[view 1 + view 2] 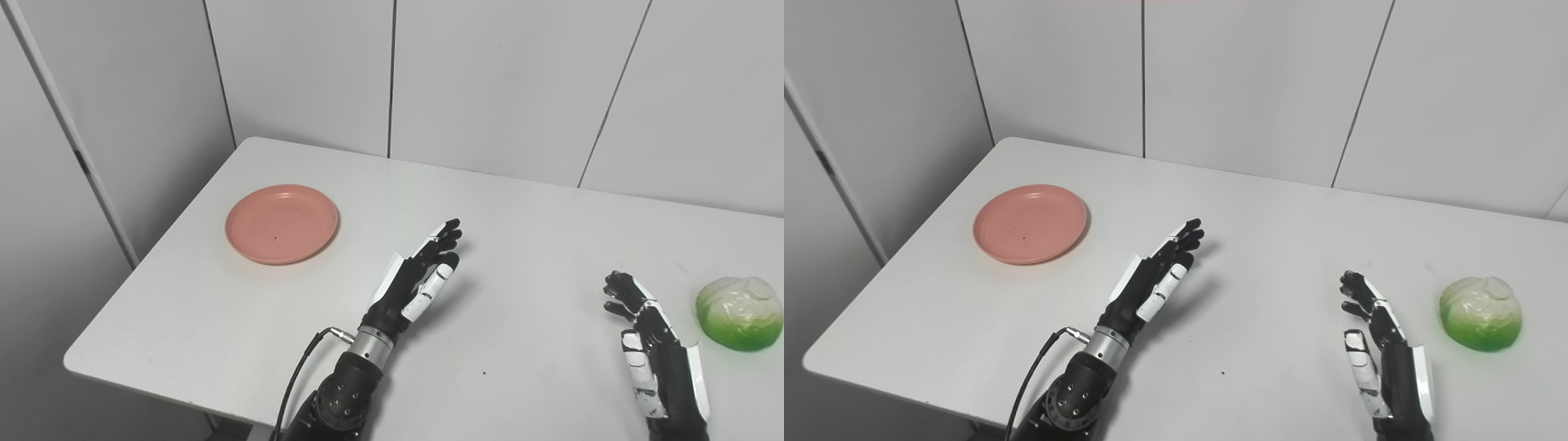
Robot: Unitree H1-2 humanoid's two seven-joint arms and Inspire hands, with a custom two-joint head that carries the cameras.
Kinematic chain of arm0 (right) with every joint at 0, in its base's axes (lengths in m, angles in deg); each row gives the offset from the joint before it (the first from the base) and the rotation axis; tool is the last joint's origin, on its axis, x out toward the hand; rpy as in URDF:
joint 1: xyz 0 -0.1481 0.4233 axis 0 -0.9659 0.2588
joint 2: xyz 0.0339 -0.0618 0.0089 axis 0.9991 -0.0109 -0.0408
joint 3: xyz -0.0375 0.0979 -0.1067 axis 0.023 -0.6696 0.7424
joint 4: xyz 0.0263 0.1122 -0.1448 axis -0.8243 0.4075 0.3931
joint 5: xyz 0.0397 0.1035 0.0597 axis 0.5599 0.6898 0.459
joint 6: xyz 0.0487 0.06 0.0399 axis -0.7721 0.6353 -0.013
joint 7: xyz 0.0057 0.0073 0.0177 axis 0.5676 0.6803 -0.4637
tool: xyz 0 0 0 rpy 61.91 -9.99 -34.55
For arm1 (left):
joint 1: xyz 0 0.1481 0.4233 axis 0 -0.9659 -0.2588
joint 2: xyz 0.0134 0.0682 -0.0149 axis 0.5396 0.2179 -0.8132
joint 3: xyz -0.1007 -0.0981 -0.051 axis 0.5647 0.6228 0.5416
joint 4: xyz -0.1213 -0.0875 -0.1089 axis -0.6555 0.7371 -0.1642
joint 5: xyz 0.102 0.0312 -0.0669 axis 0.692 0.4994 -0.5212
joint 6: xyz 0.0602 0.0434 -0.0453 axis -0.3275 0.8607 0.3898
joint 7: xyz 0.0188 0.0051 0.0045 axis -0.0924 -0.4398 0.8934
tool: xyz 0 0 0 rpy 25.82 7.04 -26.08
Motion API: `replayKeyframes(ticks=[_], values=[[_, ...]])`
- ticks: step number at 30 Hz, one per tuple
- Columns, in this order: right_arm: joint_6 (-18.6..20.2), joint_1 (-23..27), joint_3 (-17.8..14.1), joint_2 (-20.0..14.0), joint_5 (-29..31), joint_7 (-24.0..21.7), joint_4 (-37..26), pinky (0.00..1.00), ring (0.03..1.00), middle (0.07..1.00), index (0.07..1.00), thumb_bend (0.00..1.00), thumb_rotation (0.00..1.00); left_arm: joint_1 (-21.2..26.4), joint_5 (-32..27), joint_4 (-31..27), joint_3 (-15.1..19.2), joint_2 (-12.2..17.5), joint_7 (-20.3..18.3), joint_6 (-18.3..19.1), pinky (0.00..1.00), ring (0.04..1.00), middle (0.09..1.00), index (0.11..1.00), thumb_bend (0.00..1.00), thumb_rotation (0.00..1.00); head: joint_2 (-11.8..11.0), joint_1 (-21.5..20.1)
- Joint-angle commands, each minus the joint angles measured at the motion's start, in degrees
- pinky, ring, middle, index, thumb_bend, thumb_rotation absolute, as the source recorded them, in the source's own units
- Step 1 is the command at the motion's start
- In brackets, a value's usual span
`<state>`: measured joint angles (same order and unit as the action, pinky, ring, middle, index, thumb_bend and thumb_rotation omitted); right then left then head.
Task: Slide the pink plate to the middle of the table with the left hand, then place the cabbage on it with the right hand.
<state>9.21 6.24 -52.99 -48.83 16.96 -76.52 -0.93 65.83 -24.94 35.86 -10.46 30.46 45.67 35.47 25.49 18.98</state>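
Note:
The pink plate (282, 223) lies empty on the left part of the white table (520, 220). My left hand (422, 269) hovers over the table's middle, open with fingers stretched out, well to the right of the plate and not touching it. The green and white cabbage (740, 312) sits near the table's right edge. My right hand (643, 331) is open just left of the cabbage, a small gap between them, holding nothing.
White wall panels (490, 79) rise right behind the table's far edge. The table's left edge (153, 257) drops off beside the plate. A black cable (300, 373) hangs from my left wrist near the front edge.

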Motion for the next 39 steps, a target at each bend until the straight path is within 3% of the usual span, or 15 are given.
replayKeyframes(ticks=[1, 7, 14, 29, 34, 39], values=[[-0.1, 1.54, -1.16, -1.54, -1.74, 0.85, 8.0, 0.75, 0.811, 0.818, 0.814, 0.27, 1.0, -4.15, -1.37, 1.68, -0.51, 0.23, -0.96, 2.05, 0.9, 0.941, 0.952, 0.954, 0.51, 1.0, 0.04, 0.2], [0.47, 1.55, -1.37, -1.22, -2.1, 0.94, 7.99, 0.76, 0.814, 0.821, 0.819, 0.29, 1.0, -3.86, -3.45, -4.42, -0.86, 0.47, -3.13, 5.94, 0.94, 0.964, 0.973, 0.97, 0.54, 1.0, -0.02, 0.64], [0.41, 1.87, -1.28, -1.05, -2.0, 0.78, 8.34, 0.77, 0.819, 0.825, 0.822, 0.3, 1.0, -1.25, -4.5, -13.44, -0.33, 0.54, -4.26, 10.55, 0.93, 0.954, 0.969, 0.96, 0.5, 1.0, -0.33, 1.18], [0.49, 1.82, -1.53, -1.43, -1.64, 0.45, 8.21, 0.76, 0.815, 0.825, 0.821, 0.29, 1.0, 6.18, -5.02, -20.64, 4.86, 1.94, -1.12, 12.23, 0.9, 0.929, 0.952, 0.945, 0.53, 1.0, -0.41, 3.05], [0.47, 2.01, -1.66, -1.29, 0.93, -0.57, 8.68, 0.78, 0.826, 0.836, 0.832, 0.29, 1.0, 7.47, -6.26, -20.39, 7.76, 2.3, 0.64, 10.26, 0.89, 0.925, 0.943, 0.941, 0.51, 1.0, -0.34, 3.56], [0.92, 1.77, -1.61, -1.96, -0.3, -0.13, 8.3, 0.79, 0.829, 0.837, 0.833, 0.3, 1.0, 8.63, -7.02, -20.39, 10.46, 2.83, 1.96, 9.91, 0.91, 0.93, 0.945, 0.946, 0.48, 1.0, -0.11, 4.35]])
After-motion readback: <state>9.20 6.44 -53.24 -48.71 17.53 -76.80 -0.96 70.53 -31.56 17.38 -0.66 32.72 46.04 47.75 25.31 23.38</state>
